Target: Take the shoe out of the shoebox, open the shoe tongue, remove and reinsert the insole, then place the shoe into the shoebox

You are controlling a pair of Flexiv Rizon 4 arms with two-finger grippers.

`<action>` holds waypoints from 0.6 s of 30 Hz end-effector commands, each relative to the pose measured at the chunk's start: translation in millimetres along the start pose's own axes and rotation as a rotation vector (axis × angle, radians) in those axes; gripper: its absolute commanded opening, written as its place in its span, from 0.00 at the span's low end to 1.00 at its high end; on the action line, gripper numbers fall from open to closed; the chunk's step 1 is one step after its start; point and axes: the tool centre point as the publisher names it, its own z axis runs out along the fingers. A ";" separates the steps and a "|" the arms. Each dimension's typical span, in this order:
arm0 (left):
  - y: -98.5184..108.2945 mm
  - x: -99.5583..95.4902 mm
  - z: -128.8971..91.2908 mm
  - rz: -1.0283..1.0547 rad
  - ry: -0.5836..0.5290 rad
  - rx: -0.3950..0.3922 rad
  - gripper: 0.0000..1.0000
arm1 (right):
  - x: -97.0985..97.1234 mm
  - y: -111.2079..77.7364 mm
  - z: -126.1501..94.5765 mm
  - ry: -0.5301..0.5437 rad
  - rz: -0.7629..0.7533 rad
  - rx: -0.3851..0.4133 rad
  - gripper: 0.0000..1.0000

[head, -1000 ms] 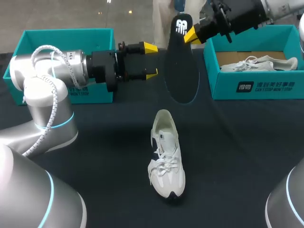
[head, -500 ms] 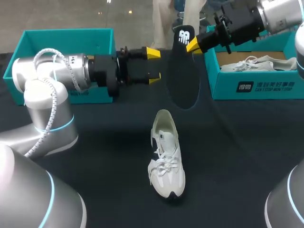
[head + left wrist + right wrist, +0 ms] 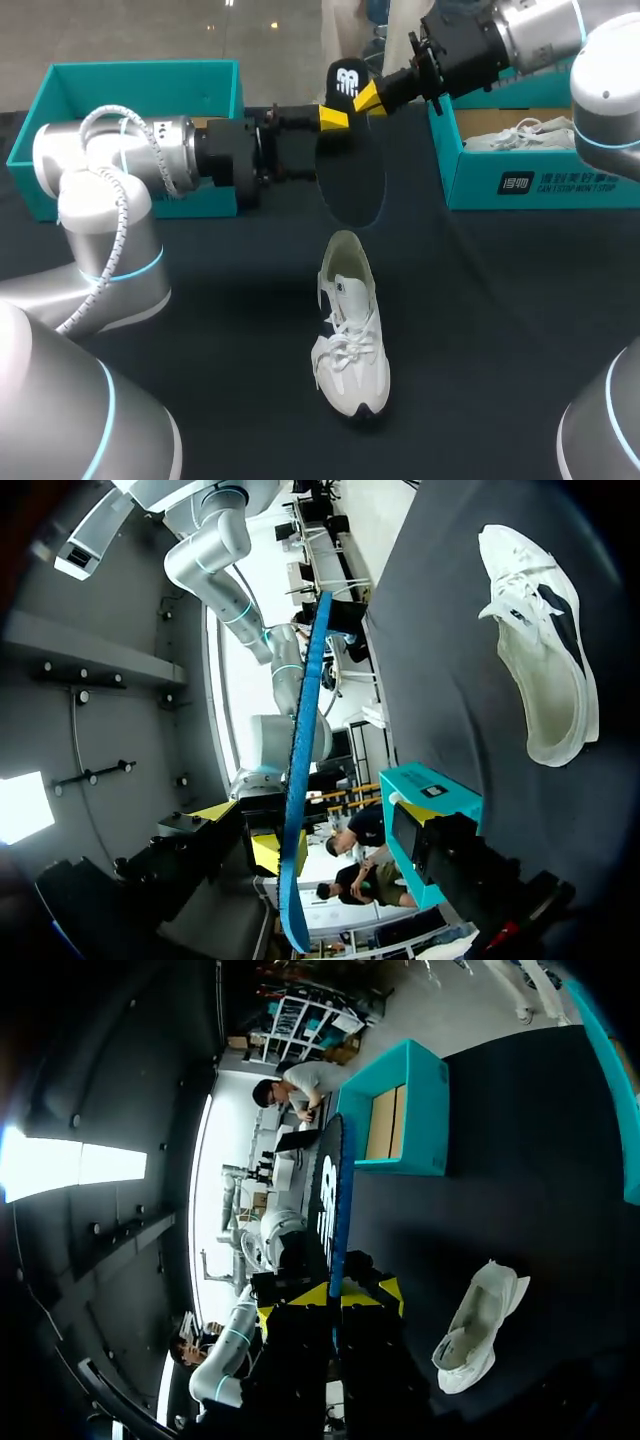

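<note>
Insole's out, so I reckon I'm mid remove-&-reinsert step. My right hand (image 3: 366, 97) is clamped on the logo end of the dark flat foam insole (image 3: 352, 175), which hangs lengthwise above the black worktop (image 3: 500, 300). My left hand (image 3: 324, 140) is spread wide w/ the insole's edge between its fingers, not pinched afaict. The white lace-up sneaker (image 3: 348, 335) lies on the worktop below, apart from both hands. Next prob needs a steadying left grip, then the insole's lower end fed into the shoe mouth.
</note>
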 end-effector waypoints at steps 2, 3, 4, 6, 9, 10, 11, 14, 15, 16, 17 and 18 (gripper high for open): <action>-0.7 1.2 2.1 0.004 -0.010 0.002 0.58 | 2.1 7.4 0.6 -0.002 -0.002 0.008 0.00; -0.8 1.2 2.1 0.004 -0.011 0.002 0.35 | 1.7 6.9 -0.4 -0.005 0.001 0.005 0.00; -0.9 1.2 2.1 0.004 -0.014 0.001 0.14 | 1.6 6.7 -1.0 -0.005 0.002 0.005 0.00; -2.1 1.1 1.6 0.011 -0.021 0.007 0.00 | 1.9 6.6 -1.5 -0.006 0.004 0.004 0.00; -2.6 1.4 1.7 0.011 -0.022 0.008 0.00 | 1.7 6.2 -1.0 -0.002 0.008 0.003 0.00; -2.7 1.6 1.8 0.011 -0.022 0.008 0.00 | 1.4 5.7 -0.5 0.001 0.011 0.004 0.00; -2.8 1.8 1.9 0.011 -0.022 0.009 0.00 | 1.1 5.3 -0.1 0.002 0.012 0.004 0.00; -3.1 2.1 2.2 0.013 -0.023 0.009 0.00 | -0.6 4.4 1.5 0.008 0.016 0.001 0.00; -3.1 2.2 2.2 0.012 -0.023 0.009 0.00 | -0.6 4.4 2.2 0.009 0.017 0.001 0.00; -3.1 2.3 2.2 0.011 -0.024 0.009 0.00 | -0.7 4.3 2.5 0.012 0.019 -0.002 0.00; -3.0 2.3 2.2 0.012 -0.025 0.009 0.00 | -0.9 4.2 3.1 0.013 0.020 -0.002 0.00; -3.0 2.4 2.1 0.014 -0.024 0.008 0.00 | -0.8 4.0 3.4 0.014 0.024 -0.007 0.00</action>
